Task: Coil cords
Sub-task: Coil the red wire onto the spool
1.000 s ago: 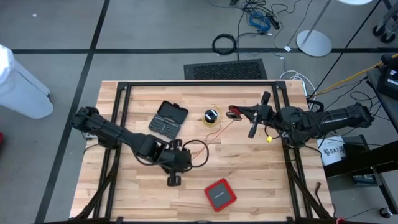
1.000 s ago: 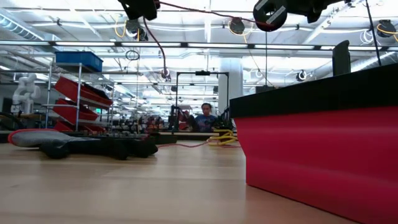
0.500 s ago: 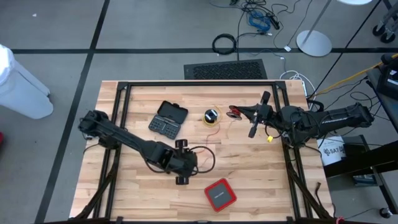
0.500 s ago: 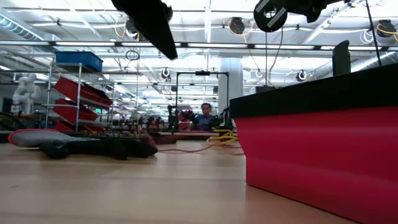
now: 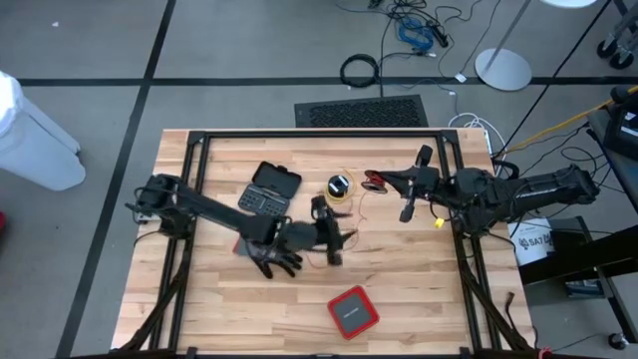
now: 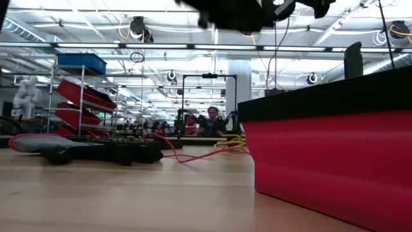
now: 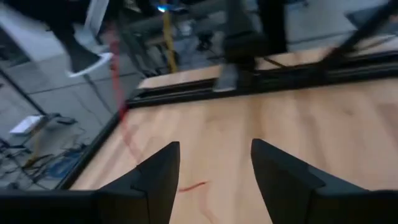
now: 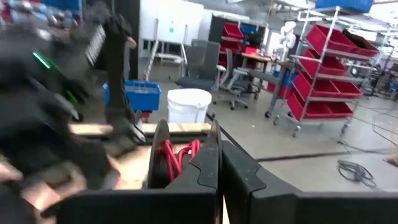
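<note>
So we are looking down on the wooden table (image 5: pixel 399 289), and the coiling is only partly done. Our right gripper (image 5: pixel 383 180) is hovering near the far edge with its fingers pinched together on a small reel of the red wire (image 8: pixel 176 157), which is showing between them in the right wrist view. The rest of that wire is trailing loose across the boards toward the middle, so it is still waiting to be wound in. Our left gripper (image 5: pixel 334 244) is hanging over the middle with its fingers (image 7: pixel 155 177) spread apart and holding nothing. The yellow wire (image 5: pixel 342 197) is lying beside a small black reel (image 5: pixel 339 184) and, as far as we can judge, is not being handled yet.
</note>
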Robot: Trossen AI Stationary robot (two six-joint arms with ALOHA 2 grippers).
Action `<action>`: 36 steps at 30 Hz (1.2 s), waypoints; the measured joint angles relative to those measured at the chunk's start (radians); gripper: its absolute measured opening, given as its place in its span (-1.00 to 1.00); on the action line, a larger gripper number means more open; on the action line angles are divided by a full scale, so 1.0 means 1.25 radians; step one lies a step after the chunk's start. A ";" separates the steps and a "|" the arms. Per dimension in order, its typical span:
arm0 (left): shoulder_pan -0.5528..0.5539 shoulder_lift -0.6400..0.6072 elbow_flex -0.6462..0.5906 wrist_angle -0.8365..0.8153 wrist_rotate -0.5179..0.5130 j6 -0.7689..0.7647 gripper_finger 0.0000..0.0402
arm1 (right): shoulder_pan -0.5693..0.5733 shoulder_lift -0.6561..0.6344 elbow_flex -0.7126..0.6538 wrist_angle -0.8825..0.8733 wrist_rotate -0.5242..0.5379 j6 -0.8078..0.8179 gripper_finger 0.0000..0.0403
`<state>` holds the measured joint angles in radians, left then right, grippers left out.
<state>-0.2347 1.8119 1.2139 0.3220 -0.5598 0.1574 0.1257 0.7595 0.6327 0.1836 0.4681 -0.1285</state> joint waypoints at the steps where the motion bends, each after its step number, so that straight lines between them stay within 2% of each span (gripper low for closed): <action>1: 0.018 0.011 -0.019 0.043 0.000 0.002 0.01 | 0.000 0.000 0.000 0.010 -0.003 -0.004 -1.00; 3: 0.055 0.038 -0.047 0.150 0.003 -0.001 0.01 | 0.000 0.000 0.000 0.035 -0.018 -0.011 -1.00; 6: 0.097 0.088 -0.063 0.242 0.002 -0.016 0.01 | 0.000 0.000 0.000 0.061 -0.028 -0.018 -1.00; 12: 0.127 0.167 -0.062 0.451 0.051 -0.017 0.01 | 0.000 0.000 0.000 0.071 -0.045 -0.025 -1.00; 17: 0.135 0.186 -0.062 0.453 0.132 -0.078 0.01 | 0.000 0.000 0.000 0.071 -0.044 -0.030 -1.00; 25: 0.134 0.185 -0.062 0.433 0.094 -0.080 -0.03 | 0.000 0.000 0.000 0.068 -0.044 -0.032 -1.00; 29: 0.138 0.185 -0.062 0.410 0.092 -0.080 -0.26 | 0.000 0.000 0.000 0.068 -0.044 -0.032 -1.00; 34: 0.152 0.185 -0.062 0.347 0.093 -0.081 -0.87 | 0.000 0.000 0.000 0.064 -0.044 -0.032 -1.00; 36: 0.158 0.185 -0.062 0.336 0.095 -0.081 -0.94 | 0.000 0.000 0.000 0.048 -0.044 -0.027 -1.00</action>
<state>-0.0377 2.0430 1.1366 0.7423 -0.4411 0.0564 0.1261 0.7593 0.6327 0.2440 0.4129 -0.1617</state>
